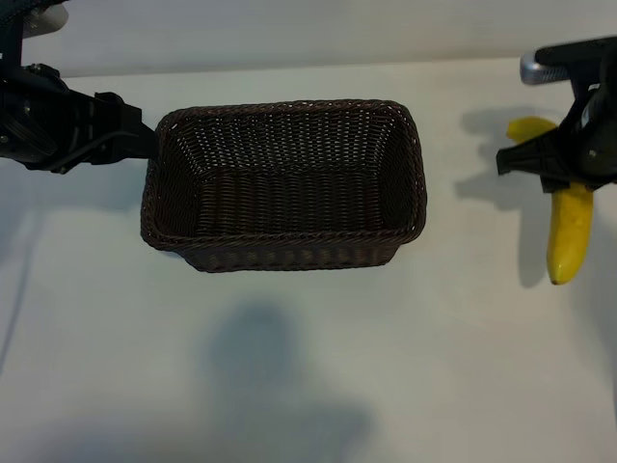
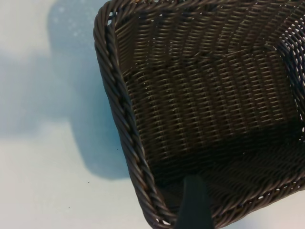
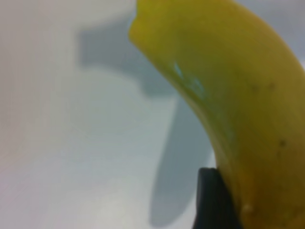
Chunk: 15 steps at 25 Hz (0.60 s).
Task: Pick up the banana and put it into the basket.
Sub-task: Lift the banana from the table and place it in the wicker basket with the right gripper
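Observation:
The dark-brown wicker basket (image 1: 289,237) stands in the middle of the table with nothing inside. The yellow banana (image 1: 571,236) hangs at the far right, off the table, its shadow cast to its left. My right gripper (image 1: 564,176) is shut on the banana's upper middle; in the right wrist view one dark finger (image 3: 213,202) presses against the banana (image 3: 238,86). My left gripper (image 1: 145,145) is at the basket's left end, open. One of its fingers (image 2: 193,205) hovers above the braided rim (image 2: 119,95) near a corner; the other finger is hidden.
The white table (image 1: 289,386) spreads bare in front of the basket, with a broad soft shadow on it. Bare table also lies between the basket's right end and the banana.

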{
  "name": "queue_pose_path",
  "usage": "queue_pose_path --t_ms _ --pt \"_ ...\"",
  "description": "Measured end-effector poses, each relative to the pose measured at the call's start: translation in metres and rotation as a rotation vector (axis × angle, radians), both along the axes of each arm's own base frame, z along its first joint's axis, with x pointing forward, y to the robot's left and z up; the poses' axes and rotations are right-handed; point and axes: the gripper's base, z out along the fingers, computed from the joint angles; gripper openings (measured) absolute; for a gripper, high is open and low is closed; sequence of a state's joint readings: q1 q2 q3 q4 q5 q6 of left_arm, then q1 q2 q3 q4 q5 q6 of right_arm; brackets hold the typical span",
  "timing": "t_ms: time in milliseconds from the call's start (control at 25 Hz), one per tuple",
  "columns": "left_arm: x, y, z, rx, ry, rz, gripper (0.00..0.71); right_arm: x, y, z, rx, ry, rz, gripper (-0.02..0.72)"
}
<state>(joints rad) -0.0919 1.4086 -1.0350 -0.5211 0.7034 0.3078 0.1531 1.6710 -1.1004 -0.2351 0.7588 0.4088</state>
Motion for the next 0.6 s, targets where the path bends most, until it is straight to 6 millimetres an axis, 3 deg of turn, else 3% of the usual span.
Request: queue_pose_path --t_ms 320,600 --pt "0.001 0.000 0.000 0.000 -0.006 0.003 0.587 0.002 0.004 0.006 0.030 0.006 0.034 0.410" --pt "0.001 0.001 0.001 0.001 -0.016 0.009 0.587 0.001 0.031 0.007 0.037 -0.029 0.158 0.410"
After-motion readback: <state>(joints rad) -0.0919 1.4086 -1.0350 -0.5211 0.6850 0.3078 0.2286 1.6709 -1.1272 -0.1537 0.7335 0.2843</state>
